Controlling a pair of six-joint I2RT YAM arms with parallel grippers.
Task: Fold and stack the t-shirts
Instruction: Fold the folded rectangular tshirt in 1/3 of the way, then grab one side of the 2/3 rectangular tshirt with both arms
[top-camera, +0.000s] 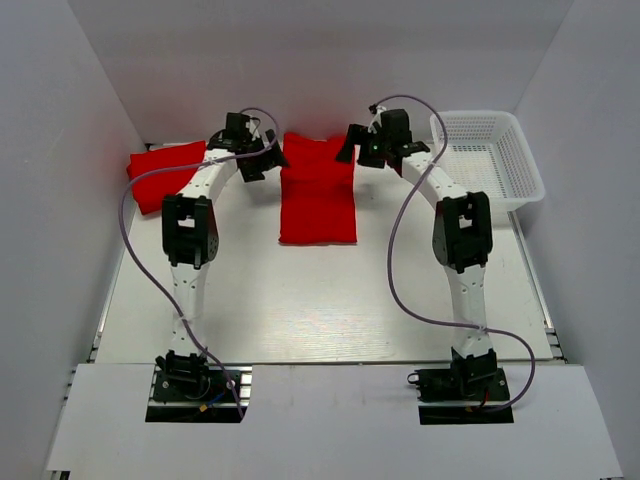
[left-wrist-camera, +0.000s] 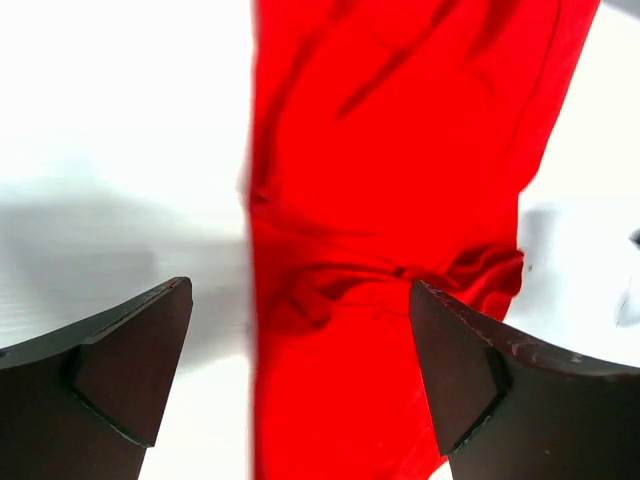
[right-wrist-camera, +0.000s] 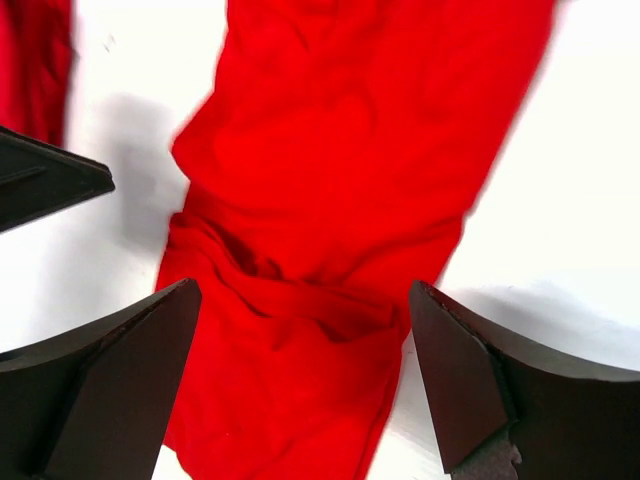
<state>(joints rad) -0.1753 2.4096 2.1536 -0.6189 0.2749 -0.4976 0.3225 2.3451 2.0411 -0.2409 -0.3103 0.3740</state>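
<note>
A red t-shirt (top-camera: 318, 205), folded into a long strip, lies flat at the middle back of the table. My left gripper (top-camera: 262, 162) is open over its far left corner. My right gripper (top-camera: 358, 150) is open over its far right corner. In the left wrist view the shirt (left-wrist-camera: 400, 120) lies below and between the spread fingers of the left gripper (left-wrist-camera: 300, 288). In the right wrist view the rumpled end of the shirt (right-wrist-camera: 360, 130) lies below the open right gripper (right-wrist-camera: 305, 288). Neither gripper holds cloth. A second folded red t-shirt (top-camera: 165, 170) lies at the back left.
A white lattice basket (top-camera: 520, 155) stands at the back right, beside the right arm. White walls close the table on the left, back and right. The left gripper's finger (right-wrist-camera: 45, 180) shows at the left edge of the right wrist view.
</note>
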